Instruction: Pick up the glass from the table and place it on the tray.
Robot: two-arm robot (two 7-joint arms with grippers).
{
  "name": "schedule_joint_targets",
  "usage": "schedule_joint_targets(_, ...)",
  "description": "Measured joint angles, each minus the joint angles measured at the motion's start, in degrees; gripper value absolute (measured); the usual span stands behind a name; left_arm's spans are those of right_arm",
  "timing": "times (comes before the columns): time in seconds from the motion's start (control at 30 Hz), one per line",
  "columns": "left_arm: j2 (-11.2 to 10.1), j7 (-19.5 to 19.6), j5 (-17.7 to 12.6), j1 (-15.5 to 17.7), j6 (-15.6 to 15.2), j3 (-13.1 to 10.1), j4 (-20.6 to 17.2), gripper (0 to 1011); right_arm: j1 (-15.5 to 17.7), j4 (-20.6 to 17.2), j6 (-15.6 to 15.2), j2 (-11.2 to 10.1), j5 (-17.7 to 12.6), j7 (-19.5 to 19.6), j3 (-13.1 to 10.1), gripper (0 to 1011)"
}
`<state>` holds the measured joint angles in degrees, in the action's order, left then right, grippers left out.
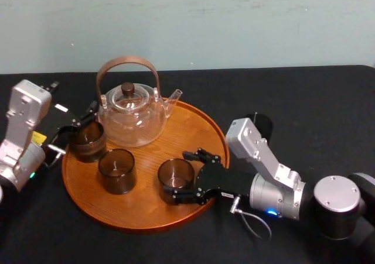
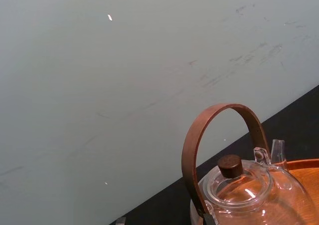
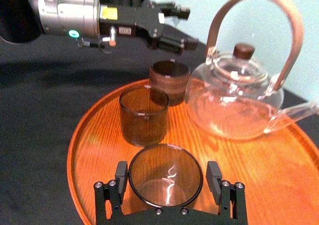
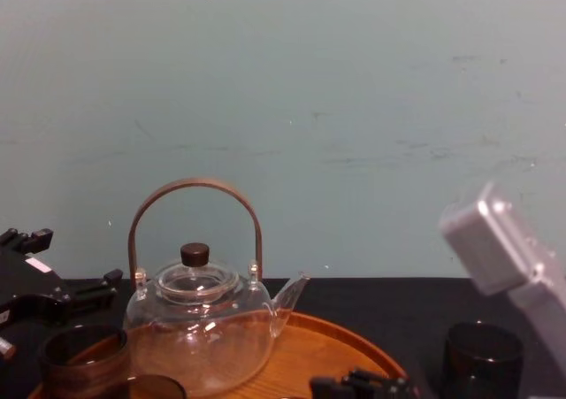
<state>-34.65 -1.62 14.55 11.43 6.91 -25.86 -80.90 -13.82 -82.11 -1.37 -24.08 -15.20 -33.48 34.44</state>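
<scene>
Left hand [image 3: 189, 28] hangs at the left rim of the tray [image 1: 193, 129], just above and behind the left cup [image 1: 88, 141]. Its fingers are spread and holding nothing. That cup sits on the tray right beside the teapot [image 1: 132, 115], close enough that from the right wrist view they look like they touch, though I can't tell for sure.

The teapot (clear glass, brown hoop handle, dark knob on the lid) takes up the back of the tray, spout pointing toward the right rim. In front of it and a bit left is the middle cup [image 1: 117, 170], standing upright, clear of the teapot and near the left cup.

Next over is the glass [image 1: 174, 179], dark and see-through. It's upright on the tray near the front right rim, apart from the middle cup. The right hand [image 3: 167, 170] reaches in over that rim and has a finger on each side of the glass. It's let go: one finger is right up against the wall, and a sliver of tray shows by the other. The teapot's spout is just beyond it, not touching.

Farthest right, behind the right arm, a spare cup [image 1: 261, 123] stands off the tray on the black surface [image 1: 304, 100].
</scene>
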Motion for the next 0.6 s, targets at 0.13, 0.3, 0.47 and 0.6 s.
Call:
schedule_joint_targets(0.13,0.00,0.00,0.00,0.00,0.00,0.00,0.00,1001,0.81,-2.00,1.24,-1.04,-0.51,-0.13,-0.74,1003)
schedule_joint_targets(0.3,0.00,0.00,0.00,0.00,0.00,0.00,0.00,1001,2.85,-6.30,3.51,-3.58,-1.58,-0.92,-1.91,1002)
schedule_joint_targets(0.47,0.00,0.00,0.00,0.00,0.00,0.00,0.00,1001,5.35,-9.07,4.96,-5.73,-2.92,-0.99,-3.41,1002)
schedule_joint_targets(0.6,0.00,0.00,0.00,0.00,0.00,0.00,0.00,1001,8.17,-11.13,5.92,-8.07,-3.70,-0.41,-5.09,1002)
